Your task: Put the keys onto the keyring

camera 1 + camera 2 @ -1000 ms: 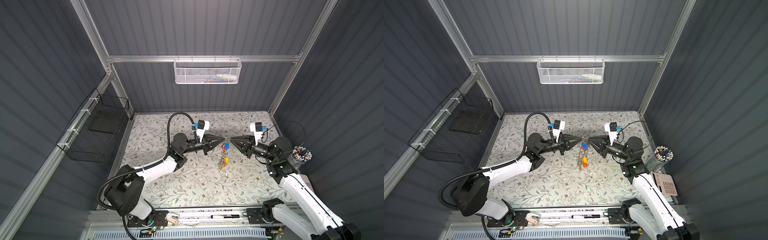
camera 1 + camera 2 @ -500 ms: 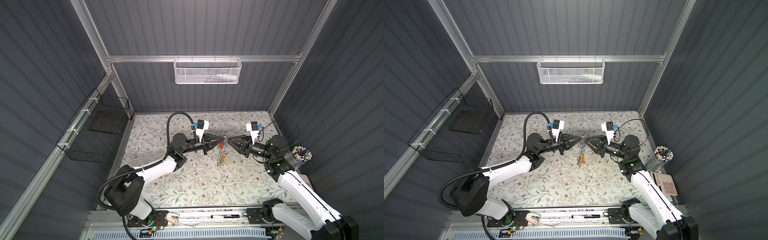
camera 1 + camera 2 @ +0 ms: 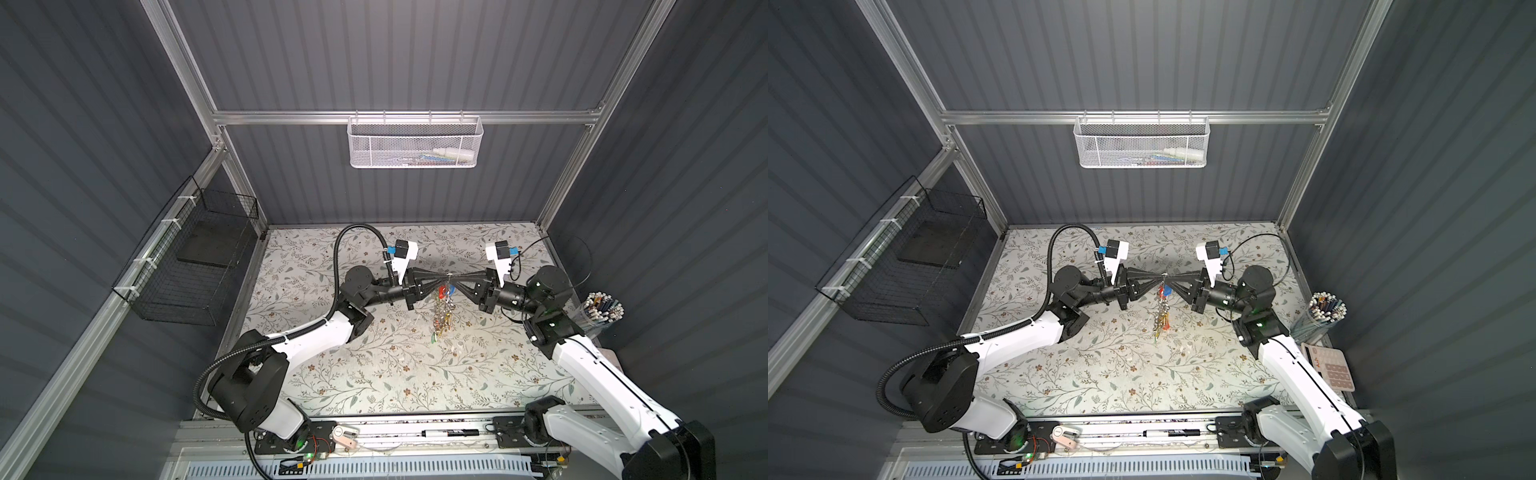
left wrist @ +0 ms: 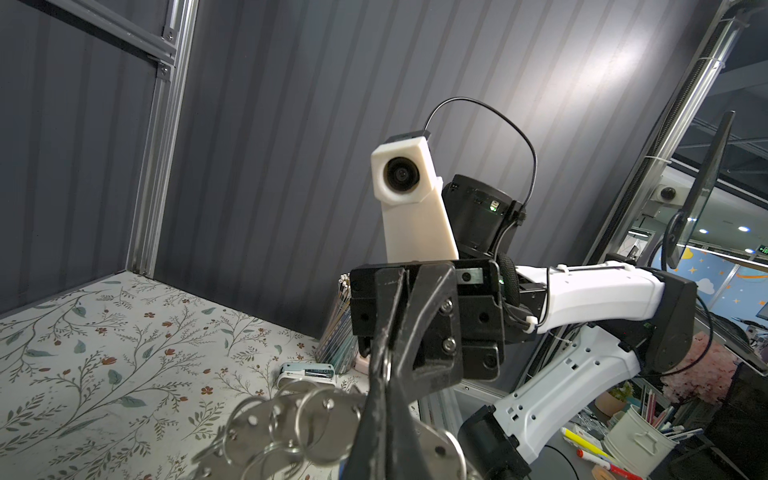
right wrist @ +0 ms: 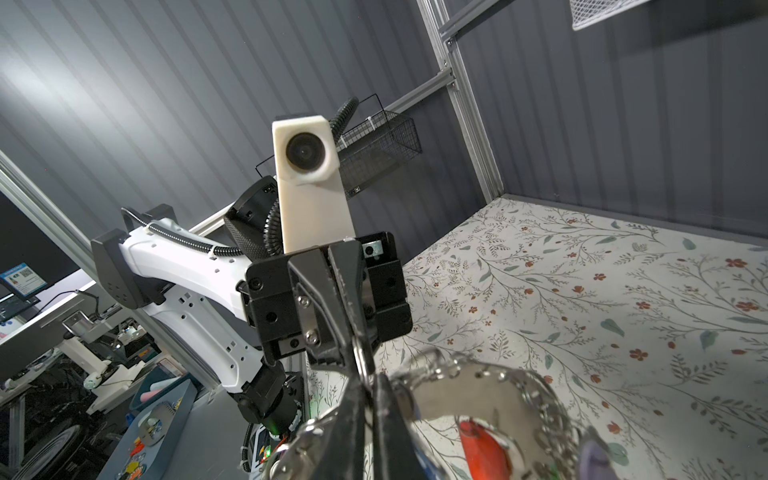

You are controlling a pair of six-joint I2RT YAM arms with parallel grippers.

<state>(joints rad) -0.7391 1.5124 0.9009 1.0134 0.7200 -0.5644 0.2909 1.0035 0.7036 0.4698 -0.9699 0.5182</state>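
Top views show left hand (image 3: 442, 277) and right hand (image 3: 455, 277) pinching the keyring (image 3: 443, 308); mesh basket (image 3: 374, 150) holds a white bottle (image 3: 454, 154).

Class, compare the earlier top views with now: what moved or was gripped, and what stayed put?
The right gripper moved in toward the left gripper and shut its fingers; both now pinch the top of the keyring, tip to tip. Unchanged: the left gripper's grip, and the keyring hanging above the table.
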